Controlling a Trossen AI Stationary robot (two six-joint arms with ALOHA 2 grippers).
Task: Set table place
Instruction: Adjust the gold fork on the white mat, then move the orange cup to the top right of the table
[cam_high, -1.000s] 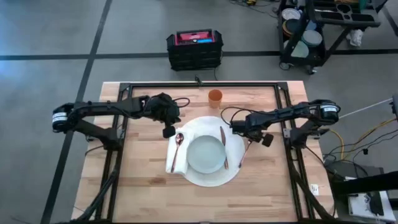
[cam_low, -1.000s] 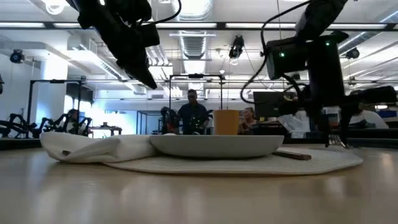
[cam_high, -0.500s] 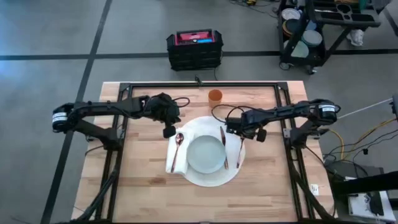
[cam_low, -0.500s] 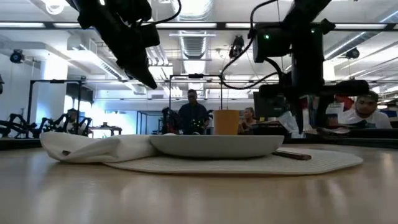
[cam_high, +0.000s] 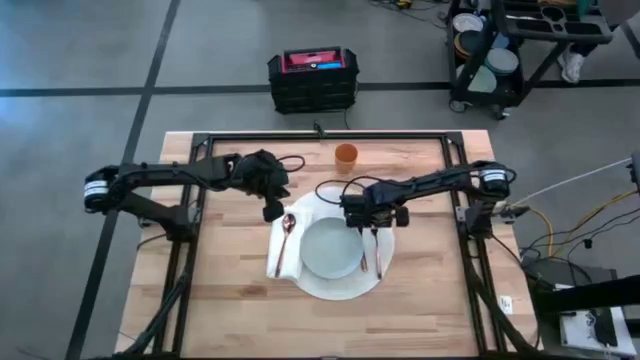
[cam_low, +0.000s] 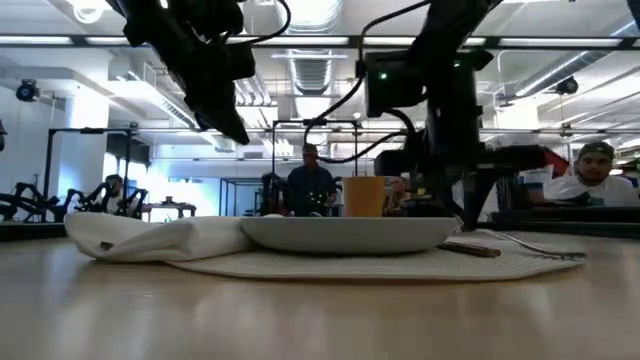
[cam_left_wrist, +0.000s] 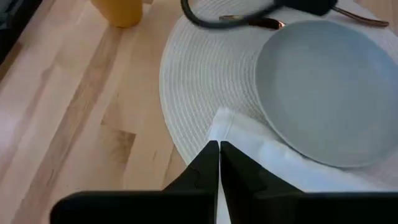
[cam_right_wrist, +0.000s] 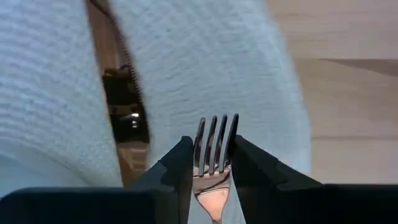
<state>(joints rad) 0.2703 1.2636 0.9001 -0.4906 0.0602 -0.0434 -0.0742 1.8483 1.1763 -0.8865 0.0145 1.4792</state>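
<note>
Holding a fork (cam_right_wrist: 213, 163) in the right gripper (cam_high: 375, 222) over the place (cam_high: 338, 285).

Left to right on the table (cam_high: 235, 300): left gripper (cam_high: 271, 210) hovering with fingers pressed together, empty, beside the mat's far-left edge; napkin (cam_high: 282, 255) with spoon (cam_high: 286, 236); grey-green plate (cam_high: 331, 248) centred on the white mat; knife (cam_high: 361, 250) right of plate; right gripper above it, fingers clamped on the fork.

Robotics lab: ceiling ducts (cam_low: 320, 70), equipment cart (cam_high: 500, 50)

Round white mat (cam_high: 340, 288) mid-table (cam_high: 240, 310)
</note>
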